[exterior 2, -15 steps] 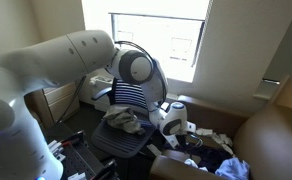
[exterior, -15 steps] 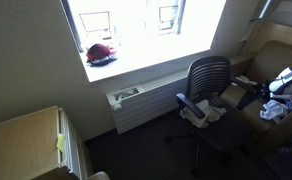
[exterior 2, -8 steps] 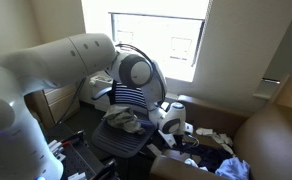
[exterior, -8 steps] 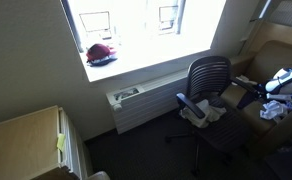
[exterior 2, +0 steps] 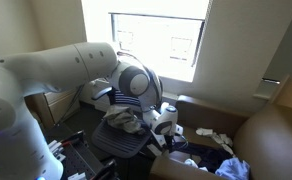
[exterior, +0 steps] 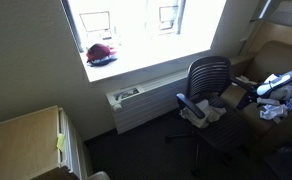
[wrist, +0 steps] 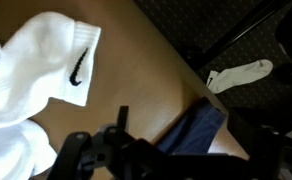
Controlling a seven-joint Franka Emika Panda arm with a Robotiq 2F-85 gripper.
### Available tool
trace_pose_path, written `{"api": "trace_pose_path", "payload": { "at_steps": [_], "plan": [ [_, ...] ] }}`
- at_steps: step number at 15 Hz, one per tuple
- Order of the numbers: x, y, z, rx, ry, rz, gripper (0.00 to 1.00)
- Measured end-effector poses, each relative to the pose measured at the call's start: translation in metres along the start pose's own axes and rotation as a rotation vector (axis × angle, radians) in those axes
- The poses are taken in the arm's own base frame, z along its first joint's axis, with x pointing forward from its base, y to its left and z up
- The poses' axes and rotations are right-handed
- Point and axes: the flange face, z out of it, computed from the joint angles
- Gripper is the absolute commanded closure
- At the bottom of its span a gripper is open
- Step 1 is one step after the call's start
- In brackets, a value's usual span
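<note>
Pincer apart, empty, over couch seat. Sock lies inside, away from the seat edge. Cloth lies by that edge, under the jaws. Risk: closing here probably snags cloth and misses sock.

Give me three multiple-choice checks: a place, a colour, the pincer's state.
1. Where is the red bundle? A on the window sill; B on the floor; C on a shelf.
2. What colour is the mark on the white sock? A red; B black; C green.
3. How is the pincer? A shut on the sock; B open, holding nothing; C shut on a cup.
Answers: 1 A, it lies by the bright pane in an exterior view. 2 B, the wrist view shows it black on white. 3 B, its jaws stand wide apart.
</note>
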Motion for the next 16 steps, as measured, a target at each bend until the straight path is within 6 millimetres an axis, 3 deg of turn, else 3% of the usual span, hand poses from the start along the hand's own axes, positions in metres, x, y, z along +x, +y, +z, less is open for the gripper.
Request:
{"api": "trace_pose_path", "payload": {
  "at_steps": [6, 10, 13, 16],
  "plan": [
    [0.002, -0.007, 0.005, 0.023, 0.031, 0.019, 0.0],
    [-0.006, -0.023, 0.021, 0.077, 0.071, 0.087, 0.0],
    [-0.001, -0.024, 0.013, 0.099, 0.189, 0.168, 0.0],
    [0.007, -0.012, 0.001, 0.078, 0.31, 0.257, 0.0]
  ]
}}
